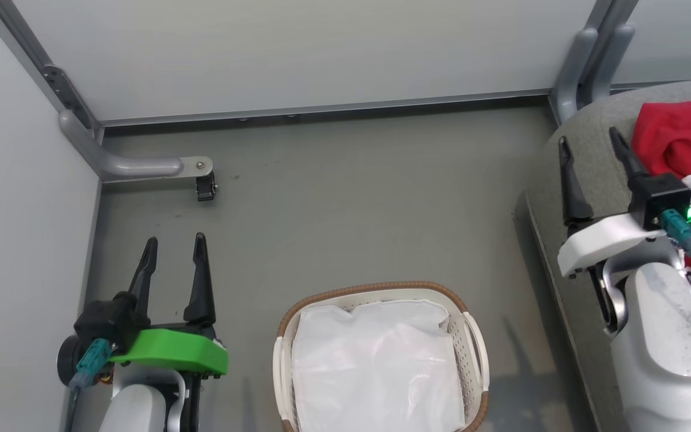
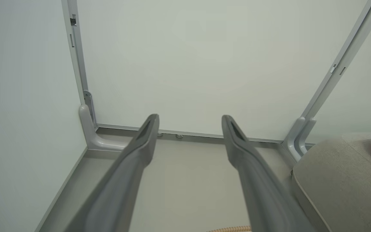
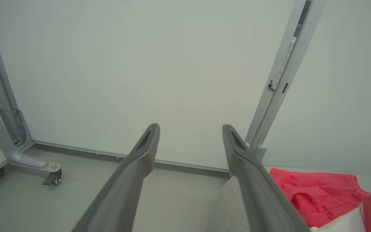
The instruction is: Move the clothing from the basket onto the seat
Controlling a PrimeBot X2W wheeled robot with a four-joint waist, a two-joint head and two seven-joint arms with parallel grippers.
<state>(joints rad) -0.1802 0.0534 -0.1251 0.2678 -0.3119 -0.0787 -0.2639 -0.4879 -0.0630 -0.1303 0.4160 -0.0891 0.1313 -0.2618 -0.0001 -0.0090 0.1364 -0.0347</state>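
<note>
My left gripper (image 1: pixel 174 240) and right gripper (image 1: pixel 587 136) gape empty. Clothing (image 1: pixel 681 138) lies on the seat (image 1: pixel 546 216) and the basket (image 1: pixel 381 288) holds just liner (image 1: pixel 375 360), so I should lift clear without snagging fabric.

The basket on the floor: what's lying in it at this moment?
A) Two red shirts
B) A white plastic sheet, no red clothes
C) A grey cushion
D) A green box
B: the head view shows the basket holding a white plastic sheet, while the red clothing lies on the grey seat.
</note>
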